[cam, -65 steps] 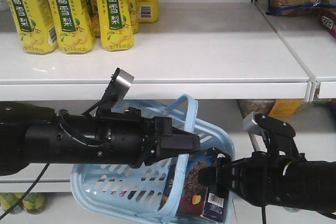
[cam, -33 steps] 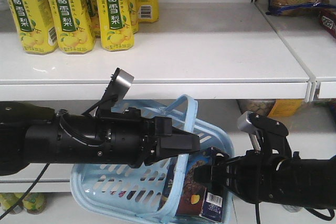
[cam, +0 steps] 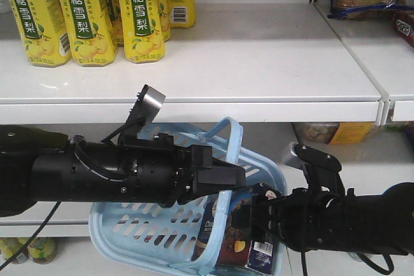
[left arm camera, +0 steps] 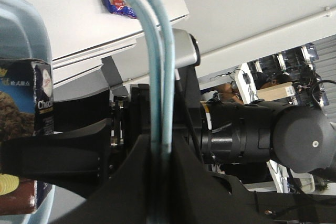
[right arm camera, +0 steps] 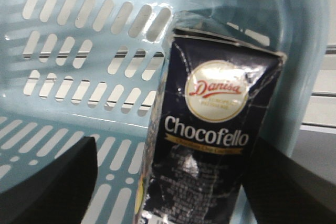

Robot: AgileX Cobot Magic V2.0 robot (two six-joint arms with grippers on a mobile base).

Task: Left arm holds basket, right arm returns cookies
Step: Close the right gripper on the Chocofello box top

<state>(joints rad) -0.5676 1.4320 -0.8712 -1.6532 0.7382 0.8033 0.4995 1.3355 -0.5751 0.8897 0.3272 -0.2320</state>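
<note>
Front-facing view: one basket holding one cookies box.

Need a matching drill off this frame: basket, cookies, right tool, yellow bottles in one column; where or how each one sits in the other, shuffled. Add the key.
Column A
1. basket
2. cookies
3. right tool
4. yellow bottles

Column B
a. standing on the upper shelf
b. open, one finger on each side of the cookies
c. hanging from the shut left tool
d. upright inside the basket

Pairs: 1-c, 2-d, 3-b, 4-a
</note>
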